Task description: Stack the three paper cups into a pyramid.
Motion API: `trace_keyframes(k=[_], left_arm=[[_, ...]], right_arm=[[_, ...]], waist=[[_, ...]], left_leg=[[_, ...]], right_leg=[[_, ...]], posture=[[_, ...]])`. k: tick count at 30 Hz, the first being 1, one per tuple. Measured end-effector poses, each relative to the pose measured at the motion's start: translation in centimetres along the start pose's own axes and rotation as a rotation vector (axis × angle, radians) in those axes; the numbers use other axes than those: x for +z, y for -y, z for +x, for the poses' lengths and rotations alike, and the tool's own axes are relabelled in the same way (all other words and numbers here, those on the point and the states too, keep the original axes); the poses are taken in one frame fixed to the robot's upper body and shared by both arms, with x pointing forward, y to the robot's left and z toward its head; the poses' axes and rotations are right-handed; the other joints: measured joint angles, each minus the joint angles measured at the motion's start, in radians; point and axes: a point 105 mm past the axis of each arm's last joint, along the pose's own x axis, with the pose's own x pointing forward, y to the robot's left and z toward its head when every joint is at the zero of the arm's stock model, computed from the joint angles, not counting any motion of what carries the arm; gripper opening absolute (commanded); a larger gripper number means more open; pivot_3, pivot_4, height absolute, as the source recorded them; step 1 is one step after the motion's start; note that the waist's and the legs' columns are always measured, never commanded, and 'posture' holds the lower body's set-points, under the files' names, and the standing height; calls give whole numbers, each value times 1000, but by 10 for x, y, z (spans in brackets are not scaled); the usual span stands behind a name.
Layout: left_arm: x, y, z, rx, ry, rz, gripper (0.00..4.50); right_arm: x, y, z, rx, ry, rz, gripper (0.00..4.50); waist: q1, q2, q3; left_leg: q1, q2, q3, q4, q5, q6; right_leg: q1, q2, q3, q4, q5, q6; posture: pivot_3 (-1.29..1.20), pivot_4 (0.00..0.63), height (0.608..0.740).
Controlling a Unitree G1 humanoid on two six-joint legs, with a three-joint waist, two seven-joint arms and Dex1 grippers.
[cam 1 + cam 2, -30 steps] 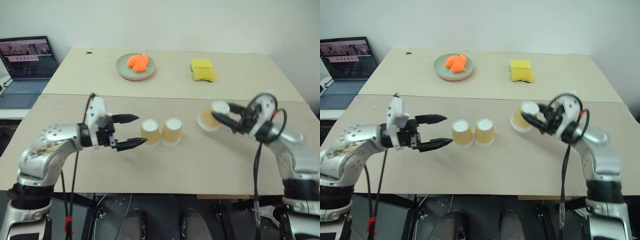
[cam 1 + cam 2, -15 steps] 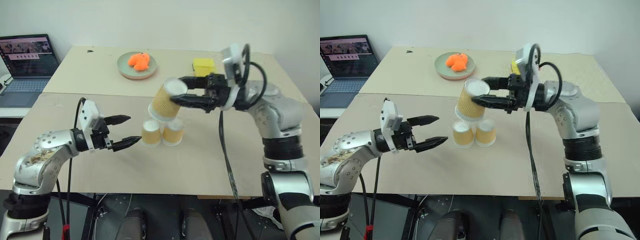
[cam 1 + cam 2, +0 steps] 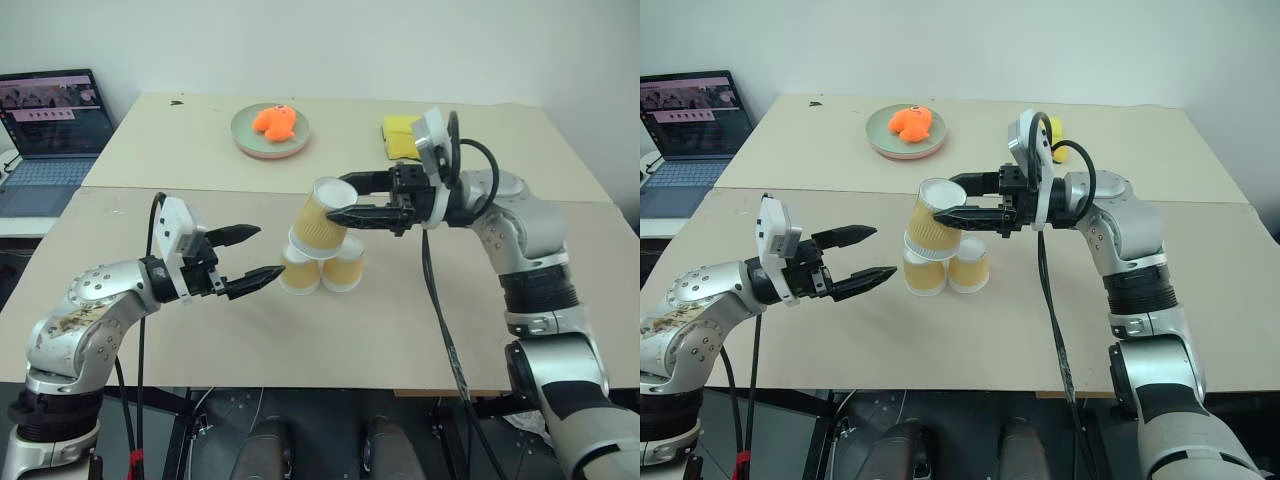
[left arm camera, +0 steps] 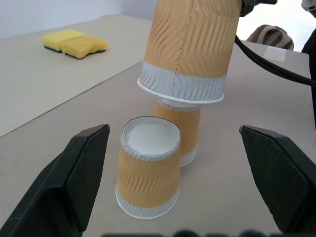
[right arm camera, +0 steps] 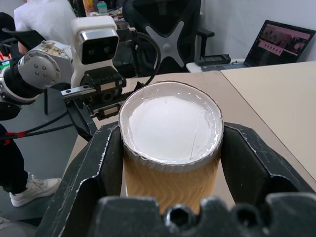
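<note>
Two cups (image 3: 322, 270) sit upside down, touching, mid-table; right gripper (image 3: 340, 200) is clamped on the third cup (image 3: 322, 215), tilted just over them. A second ago it was way off right. Left gripper (image 3: 262, 254) gapes empty beside them. Plate (image 3: 270, 133) and sponges (image 3: 402, 138) are far back, roomy front edge

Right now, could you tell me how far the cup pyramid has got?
Done: two base cups stand upside down, side by side on the table. In hand: the right gripper holds the third cup, tilted, just above them. Left: level it, set it down, release. The left gripper waits open beside them.
</note>
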Motion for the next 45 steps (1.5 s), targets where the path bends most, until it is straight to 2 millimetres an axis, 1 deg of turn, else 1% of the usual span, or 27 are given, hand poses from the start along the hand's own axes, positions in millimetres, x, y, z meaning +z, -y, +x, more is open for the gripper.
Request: trace_keyframes(k=[4,7,16,18,19,20,21,25,27,30,32,34,36,37,39,41,45], left_arm=[[1,1,2,-3,7,-2,4500],[1,0,2,0,10,-4,4500],[1,0,2,8,12,-5,4500],[1,-1,2,11,12,-5,4500],[1,-1,2,11,12,-5,4500],[1,-1,3,11,13,-5,4500],[1,-1,3,11,14,-4,4500],[4,-1,4,9,23,3,4500],[5,-1,4,7,26,1,4500],[6,-2,5,5,33,-5,4500],[10,-1,7,-7,57,-13,4500],[14,-4,8,-8,82,-30,4500],[15,-8,9,-1,98,-62,4500],[17,-12,7,8,116,-88,4500],[22,-19,3,32,148,-116,4500],[26,-24,2,53,176,-142,4500],[29,-35,-2,144,222,-175,4500]], right_arm=[[-10,5,3,6,-48,-18,2602],[-18,7,2,11,-77,-26,2602],[-16,14,0,12,-96,-64,2602],[-17,14,0,14,-98,-66,3600],[-17,14,0,13,-99,-68,3857],[-17,15,0,13,-100,-66,4231],[-18,15,-1,14,-101,-62,4423],[-20,14,-1,16,-108,-37,4472],[-19,10,-4,41,-108,5,4472],[-9,4,-12,74,-91,49,4472],[-2,2,-21,72,-65,107,4472],[6,1,-32,68,-51,122,4472],[19,2,-48,27,-23,97,4472],[27,5,-58,-20,-7,74,4472],[32,10,-72,-101,9,54,4472],[28,11,-83,-174,13,54,4472],[6,9,-96,-305,0,76,4472]], waist=[[-1,0,0],[-1,0,0],[-1,0,0],[-1,0,0],[-1,0,0],[-1,0,0],[-1,0,0],[-1,0,0],[-1,0,0],[0,0,0],[0,0,0],[2,0,0],[2,0,0],[1,0,0],[0,0,0],[0,0,0],[-1,-1,0]], left_leg=[[0,0,1,0,0,0],[-3,0,1,0,0,-1],[-4,0,1,0,1,-1],[-4,0,1,0,1,-1],[-4,0,1,0,1,-1],[-4,0,1,0,1,-1],[-4,0,1,0,1,-1],[-5,0,2,0,1,-1],[-5,0,1,0,1,-1],[-6,0,1,0,1,-1],[-6,0,1,0,1,-1],[-6,0,1,1,1,-1],[-6,0,1,0,1,-1],[-6,0,1,0,0,-1],[-6,0,1,0,0,-1],[-6,0,1,0,0,-1],[-6,0,2,0,1,-1]], right_leg=[[-1,0,0,1,0,0],[-4,0,1,6,0,0],[-7,0,1,8,0,0],[-7,0,1,8,0,0],[-7,0,1,8,0,0],[-7,0,1,8,0,0],[-7,0,1,8,0,0],[-7,0,1,8,0,0],[-7,0,1,8,0,0],[-7,0,1,7,0,0],[-7,0,1,7,0,0],[-8,0,1,6,0,0],[-7,0,1,6,0,0],[-7,0,1,6,0,0],[-7,0,1,6,0,0],[-7,0,1,6,0,0],[-8,-1,2,7,0,0]], posture=[[0,150,673],[0,150,673],[0,150,673],[0,150,673],[0,150,673],[0,150,673],[0,150,673],[0,150,673],[0,150,673],[0,150,673],[0,150,673],[0,150,673],[0,150,673],[0,150,673],[0,150,673],[0,150,673],[0,150,673]])
